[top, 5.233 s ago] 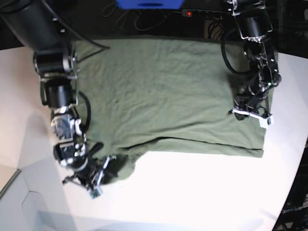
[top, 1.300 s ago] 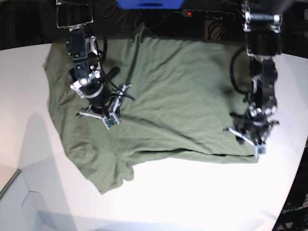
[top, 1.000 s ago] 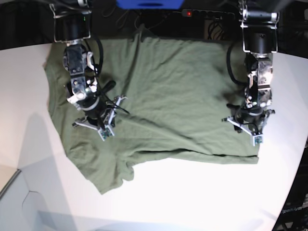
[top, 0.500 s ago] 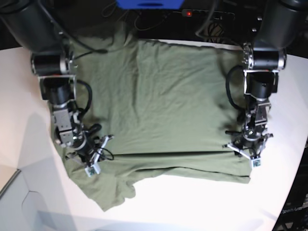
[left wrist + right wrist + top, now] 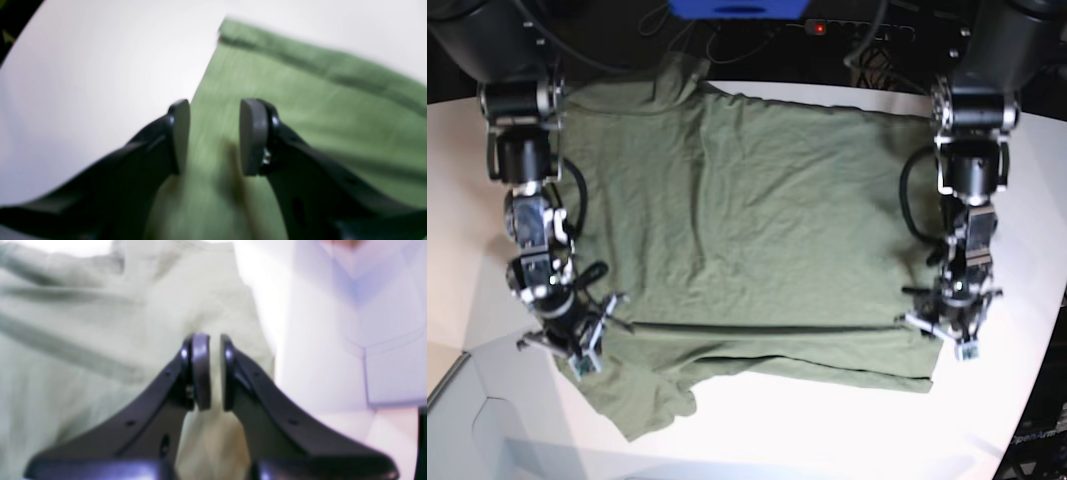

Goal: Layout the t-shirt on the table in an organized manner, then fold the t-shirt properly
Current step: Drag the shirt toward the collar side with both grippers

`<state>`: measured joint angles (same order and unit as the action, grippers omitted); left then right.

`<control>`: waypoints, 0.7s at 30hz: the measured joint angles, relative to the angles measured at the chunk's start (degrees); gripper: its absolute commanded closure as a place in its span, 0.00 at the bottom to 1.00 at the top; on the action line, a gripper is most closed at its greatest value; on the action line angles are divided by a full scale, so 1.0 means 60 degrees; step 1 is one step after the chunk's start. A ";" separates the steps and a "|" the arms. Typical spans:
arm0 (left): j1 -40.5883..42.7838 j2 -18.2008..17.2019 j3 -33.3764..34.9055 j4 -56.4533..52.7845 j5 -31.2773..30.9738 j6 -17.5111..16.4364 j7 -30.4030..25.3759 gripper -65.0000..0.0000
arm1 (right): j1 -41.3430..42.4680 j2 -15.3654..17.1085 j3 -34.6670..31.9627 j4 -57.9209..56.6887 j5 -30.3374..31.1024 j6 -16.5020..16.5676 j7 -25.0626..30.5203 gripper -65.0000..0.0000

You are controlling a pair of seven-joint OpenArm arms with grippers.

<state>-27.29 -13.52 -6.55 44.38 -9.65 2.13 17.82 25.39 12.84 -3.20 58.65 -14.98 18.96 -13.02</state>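
White and smooth, the broad curved-edged surface (image 5: 827, 420) fills most of the base view, with dark clutter, cables and a blue box (image 5: 737, 8) along its far edge. Spread across it lies the olive-green short-sleeved cotton t-shirt (image 5: 757, 220), mostly flat but wrinkled, with a long straight crease running across its near part and a loose flap of cloth hanging out toward the near left corner of that view.

On the base view's right side, the left hand (image 5: 950, 335) sits at the shirt's near right corner. Its wrist camera shows the two grey pads (image 5: 181, 133) standing partly apart with green cloth lying flat beneath them, so it no longer has hold of the t-shirt (image 5: 300, 100) near its edge; a hemmed border runs across the far part of that view, with bare white surface (image 5: 83, 83) to the left of it.

On the base view's left side, the right hand (image 5: 567, 340) rests at the shirt's near left edge. Its wrist view is washed out and blurred, yet the two pads (image 5: 200, 370) stand nearly together with a thin fold of pale-looking cloth (image 5: 100, 340) pinched between them, and white surface (image 5: 317, 340) to the right.
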 measured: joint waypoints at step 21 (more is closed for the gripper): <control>0.2973 0.0000 -0.0412 0.2809 -0.0084 -0.0066 0.0780 0.63 | -0.1151 -0.0437 0.1996 -0.1173 0.0193 -0.0058 0.0732 0.93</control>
<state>-9.45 -13.52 -9.02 61.23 -10.15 1.74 22.50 18.48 10.22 8.78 51.62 -13.82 18.61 -8.62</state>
